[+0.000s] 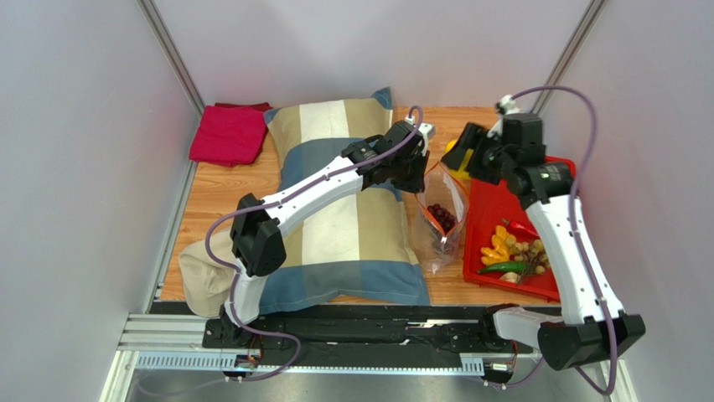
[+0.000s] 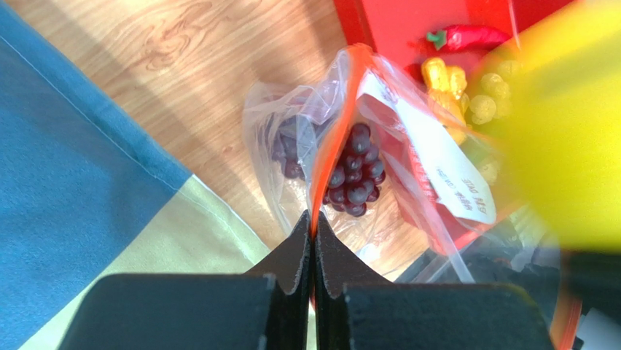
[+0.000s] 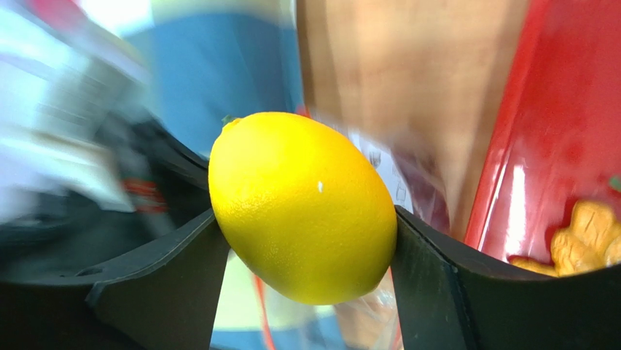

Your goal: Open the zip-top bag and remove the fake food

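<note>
The clear zip-top bag (image 1: 442, 219) hangs open between the pillow and the red tray, with the dark purple grape bunch (image 1: 441, 218) still inside. My left gripper (image 1: 416, 186) is shut on the bag's red-orange zip strip (image 2: 332, 138) and holds it up; the grapes (image 2: 356, 171) and white label (image 2: 444, 157) show below. My right gripper (image 1: 460, 157) is shut on the yellow lemon (image 3: 306, 204), held above the bag's far end beside the tray. The lemon shows blurred in the left wrist view (image 2: 568, 124). Other toy foods (image 1: 507, 251) lie in the tray.
The red tray (image 1: 503, 201) stands right of the bag. A big striped pillow (image 1: 335, 209) covers the table's middle. A red cloth (image 1: 228, 134) lies at the back left. A beige cloth (image 1: 201, 276) pokes out under the pillow's near left corner.
</note>
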`<act>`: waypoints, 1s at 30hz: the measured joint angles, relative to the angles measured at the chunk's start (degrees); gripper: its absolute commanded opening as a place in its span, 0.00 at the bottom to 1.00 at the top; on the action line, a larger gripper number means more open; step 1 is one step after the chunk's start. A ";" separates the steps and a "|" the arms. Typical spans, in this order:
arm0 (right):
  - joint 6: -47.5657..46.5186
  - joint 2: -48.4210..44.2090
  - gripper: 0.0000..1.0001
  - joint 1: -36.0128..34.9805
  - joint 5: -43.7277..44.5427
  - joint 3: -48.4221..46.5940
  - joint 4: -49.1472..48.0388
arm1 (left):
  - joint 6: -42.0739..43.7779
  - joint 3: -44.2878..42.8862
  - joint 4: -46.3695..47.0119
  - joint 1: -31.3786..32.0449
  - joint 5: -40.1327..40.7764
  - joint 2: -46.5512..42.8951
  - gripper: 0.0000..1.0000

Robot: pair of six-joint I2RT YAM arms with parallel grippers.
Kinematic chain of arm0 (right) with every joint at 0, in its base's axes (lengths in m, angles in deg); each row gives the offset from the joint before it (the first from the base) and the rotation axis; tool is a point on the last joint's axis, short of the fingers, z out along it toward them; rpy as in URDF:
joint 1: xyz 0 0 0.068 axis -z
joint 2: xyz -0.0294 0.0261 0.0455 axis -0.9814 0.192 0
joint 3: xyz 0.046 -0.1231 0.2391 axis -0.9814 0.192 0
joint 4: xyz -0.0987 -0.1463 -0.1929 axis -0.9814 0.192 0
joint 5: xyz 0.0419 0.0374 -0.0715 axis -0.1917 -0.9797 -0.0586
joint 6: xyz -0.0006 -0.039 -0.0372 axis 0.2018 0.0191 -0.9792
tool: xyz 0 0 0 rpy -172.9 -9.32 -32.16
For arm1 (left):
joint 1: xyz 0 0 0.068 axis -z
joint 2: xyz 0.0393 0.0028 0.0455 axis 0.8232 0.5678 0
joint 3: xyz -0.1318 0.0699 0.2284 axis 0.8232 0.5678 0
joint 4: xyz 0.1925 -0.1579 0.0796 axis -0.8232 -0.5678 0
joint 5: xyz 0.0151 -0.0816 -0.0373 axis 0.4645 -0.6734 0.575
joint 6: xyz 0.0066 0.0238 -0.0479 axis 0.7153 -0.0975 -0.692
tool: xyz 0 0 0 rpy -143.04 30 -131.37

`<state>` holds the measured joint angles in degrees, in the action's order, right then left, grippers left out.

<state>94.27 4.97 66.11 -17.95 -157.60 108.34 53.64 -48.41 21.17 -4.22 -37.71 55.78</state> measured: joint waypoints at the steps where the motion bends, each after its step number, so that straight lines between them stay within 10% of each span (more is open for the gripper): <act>1: 1.20 -0.76 0.00 1.51 -0.26 -2.19 -0.55 | 0.00 0.11 -0.09 0.02 -0.11 0.11 0.00; 10: 1.22 -1.14 0.03 11.82 15.87 -2.69 6.47 | 0.02 0.17 0.00 0.00 -0.76 0.20 0.00; 14: 0.55 0.57 0.76 19.17 22.84 14.60 6.29 | 0.04 0.17 0.04 0.00 -1.27 0.20 0.00; 15: 0.15 1.22 0.81 19.78 23.71 17.62 7.02 | 0.07 0.17 0.04 0.00 -1.44 0.20 0.00; 20: -2.03 4.04 0.86 19.63 24.57 20.26 8.70 | 0.07 0.17 0.11 0.00 -1.95 0.20 0.00; 30: -4.57 2.97 0.75 2.84 22.21 -5.14 13.29 | 0.04 0.17 0.94 0.11 -3.50 0.20 0.00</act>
<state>89.70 7.94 68.95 4.25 -162.74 121.63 53.68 -48.23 22.11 -4.11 -41.21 55.98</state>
